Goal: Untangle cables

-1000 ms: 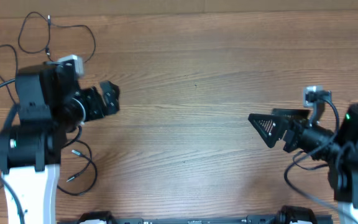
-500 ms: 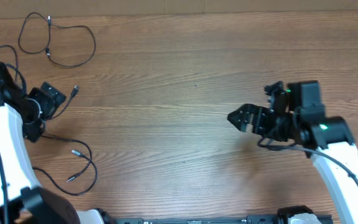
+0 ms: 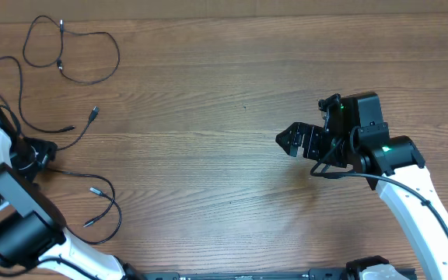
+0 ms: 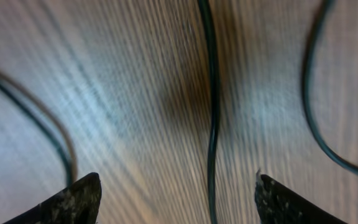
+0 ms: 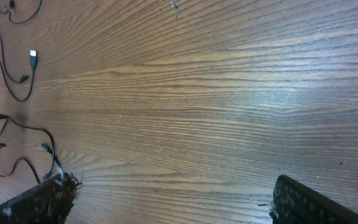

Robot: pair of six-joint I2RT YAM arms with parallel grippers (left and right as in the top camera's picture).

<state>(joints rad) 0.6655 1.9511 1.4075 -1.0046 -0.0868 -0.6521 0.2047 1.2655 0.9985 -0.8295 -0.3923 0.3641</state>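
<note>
Cables [image 3: 117, 54]: thin, black, in loose loops on the table's [image 3: 224, 78] left side; left gripper [image 4: 176, 199] spread wide over them, one cord [image 4: 213, 124] running between its fingers, unpinched; right gripper [image 5: 176, 199] spread, holding nothing, well apart.
</note>
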